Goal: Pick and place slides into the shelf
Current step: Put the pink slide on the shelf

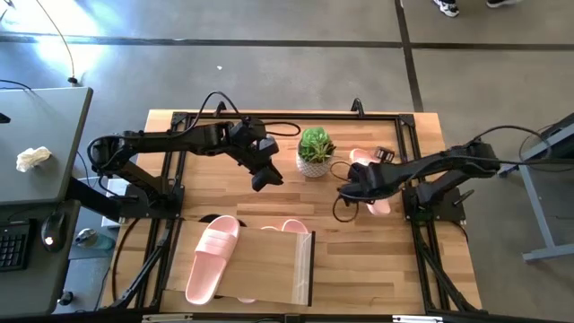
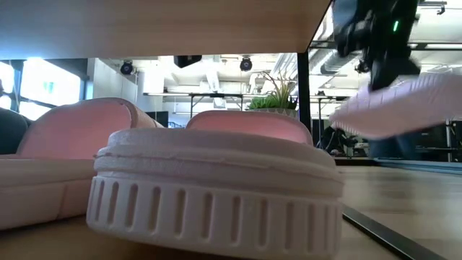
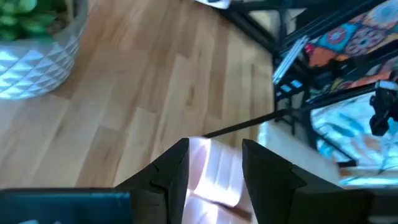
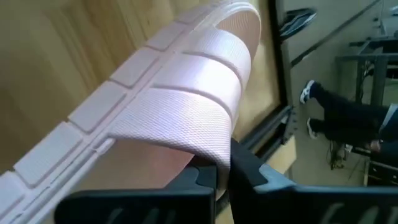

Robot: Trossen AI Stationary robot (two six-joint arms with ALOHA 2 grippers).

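Beside the potted green plant (image 1: 315, 150), your right gripper (image 4: 222, 177) is clamped on the ribbed strap of a light pink slide (image 4: 180, 106), lifted off the wooden tabletop (image 1: 359, 260). Your left gripper (image 1: 265, 176) hovers half-open, empty, beyond the light-wood shelf (image 1: 278, 260).

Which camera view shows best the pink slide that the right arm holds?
The right wrist view: the pink slide fills it, strap pinched in the right gripper jaws. The low view shows it lifted; the high view mostly hides it under the arm; the left wrist view misses it.
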